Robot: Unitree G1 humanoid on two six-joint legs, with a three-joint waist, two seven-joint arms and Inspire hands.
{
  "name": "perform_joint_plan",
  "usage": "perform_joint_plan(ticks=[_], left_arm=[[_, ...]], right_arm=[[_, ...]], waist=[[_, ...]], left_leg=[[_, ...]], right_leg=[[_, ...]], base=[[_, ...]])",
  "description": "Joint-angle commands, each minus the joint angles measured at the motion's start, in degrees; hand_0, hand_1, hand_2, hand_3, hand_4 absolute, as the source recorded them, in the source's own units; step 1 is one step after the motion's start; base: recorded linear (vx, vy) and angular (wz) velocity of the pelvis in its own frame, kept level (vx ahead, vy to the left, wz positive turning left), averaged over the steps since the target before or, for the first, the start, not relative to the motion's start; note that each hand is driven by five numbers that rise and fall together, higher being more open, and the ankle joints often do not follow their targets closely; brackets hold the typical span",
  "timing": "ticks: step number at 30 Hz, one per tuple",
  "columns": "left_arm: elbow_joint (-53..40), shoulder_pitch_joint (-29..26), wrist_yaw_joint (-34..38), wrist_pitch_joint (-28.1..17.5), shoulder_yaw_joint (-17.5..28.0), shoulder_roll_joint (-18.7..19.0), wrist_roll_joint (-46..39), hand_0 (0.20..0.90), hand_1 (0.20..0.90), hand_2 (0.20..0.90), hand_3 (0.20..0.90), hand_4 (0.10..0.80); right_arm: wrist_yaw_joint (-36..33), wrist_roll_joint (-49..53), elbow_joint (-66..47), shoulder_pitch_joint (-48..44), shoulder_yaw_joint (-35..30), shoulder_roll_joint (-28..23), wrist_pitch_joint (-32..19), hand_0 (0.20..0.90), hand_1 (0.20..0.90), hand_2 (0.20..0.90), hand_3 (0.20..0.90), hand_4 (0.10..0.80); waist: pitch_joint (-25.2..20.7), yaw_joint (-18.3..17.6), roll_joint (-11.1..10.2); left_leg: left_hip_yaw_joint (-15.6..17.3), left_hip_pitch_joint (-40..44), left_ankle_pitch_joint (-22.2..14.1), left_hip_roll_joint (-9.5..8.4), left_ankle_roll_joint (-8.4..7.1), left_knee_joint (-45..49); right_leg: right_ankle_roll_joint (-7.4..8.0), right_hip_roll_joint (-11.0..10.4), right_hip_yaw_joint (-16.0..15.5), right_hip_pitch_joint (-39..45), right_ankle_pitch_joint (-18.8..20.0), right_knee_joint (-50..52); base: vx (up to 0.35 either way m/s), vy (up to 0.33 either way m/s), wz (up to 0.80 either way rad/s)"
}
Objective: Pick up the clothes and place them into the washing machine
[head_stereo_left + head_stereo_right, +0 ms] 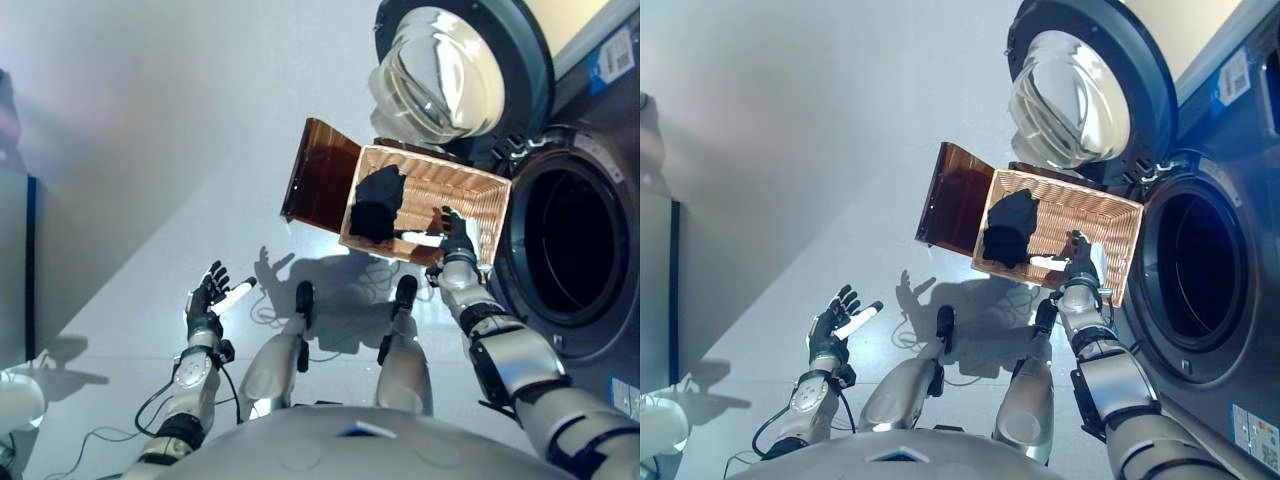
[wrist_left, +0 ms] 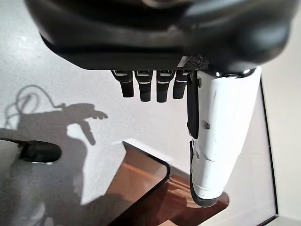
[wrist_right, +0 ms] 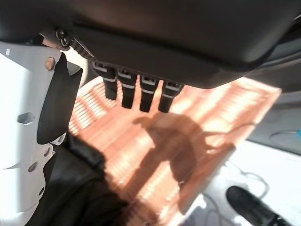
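Over the wicker basket (image 1: 470, 190), the right hand (image 1: 455, 235) is stretched forward at the end of a nearly straight arm, fingers spread and relaxed, white-covered thumb held out sideways toward the dark garment (image 1: 378, 205). Right wrist view: fingers (image 3: 136, 92) point down at the woven basket floor, nothing between them and the thumb; the black cloth lies just beside the thumb. Contact between thumb and cloth cannot be resolved from any view.

Garment: one black piece, crumpled, lying in the basket at the end nearer the brown lid (image 1: 318, 175), which stands open off that side. Its folds and type are too dark to make out.

Basket sits on the pale floor (image 1: 150, 150), just beside the front-loading washing machine (image 1: 600, 200). Machine's round door (image 1: 450, 70) is swung open, glass bowl facing out; the drum opening (image 1: 565, 250) is dark and its inside cannot be seen. Machine body is cut off by the picture's edge.

Left hand (image 1: 207, 297): well apart from the basket, raised over bare floor, arm bent at the elbow, fingers fanned out, thumb extended, holding nothing. Left wrist view shows the fingers and the white thumb past the hand's bulk, with a corner of the brown lid beyond.
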Motion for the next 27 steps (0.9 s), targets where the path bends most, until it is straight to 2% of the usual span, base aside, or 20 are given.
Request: perform_joint_plan(ticks=[1,9,15,27], left_arm=[[-5.64,0.16,-0.09,-2.94,1.98,3.56,-0.16,0.900,0.900,0.900,0.900,0.800],[-7.56,0.05,0.40,-3.24,0.45,5.22,-0.48,0.900,0.900,0.900,0.900,0.800],[-7.90,-0.78,1.06,-3.26,-0.94,5.34,-0.20,0.900,0.900,0.900,0.900,0.800],[-8.54,-2.61,3.05,-3.16,-0.81,6.01,0.79,0.900,0.900,0.900,0.900,0.800]], right_arm=[[-2.14,2.03,1.41,-7.38,1.21,-2.97,-1.58,0.900,0.900,0.900,0.900,0.800],[-4.06,3.74,1.50,-12.91,1.13,-6.47,-1.42,0.900,0.900,0.900,0.900,0.800],[-4.94,3.68,4.04,-15.43,0.88,-8.00,-0.62,0.900,0.900,0.900,0.900,0.800],[-5.80,4.30,4.98,-16.62,0.52,-5.88,-0.37,0.900,0.900,0.900,0.900,0.800]], waist=[[-0.68,1.78,1.59],[1.94,3.26,1.89],[3.02,4.33,2.35],[5.07,6.57,2.16]], left_leg=[[-1.39,-3.25,1.54,1.56,-4.90,-0.50],[-2.52,-5.73,2.53,1.49,-5.26,-0.50],[-4.03,-7.27,2.89,0.59,-5.00,-0.50],[-6.90,-10.54,3.75,-0.77,-4.68,-0.50]], right_leg=[[1.35,-0.47,-0.26,-0.57,-3.21,2.13],[1.62,-0.81,-1.55,-0.99,-2.11,1.07],[2.02,-1.76,-2.90,-1.14,-1.51,0.76],[2.71,-3.11,-5.55,-1.72,-0.89,0.49]], base=[[-0.026,0.019,0.08],[-0.021,-0.001,0.12],[0.001,0.018,0.16],[0.002,0.011,0.16]])
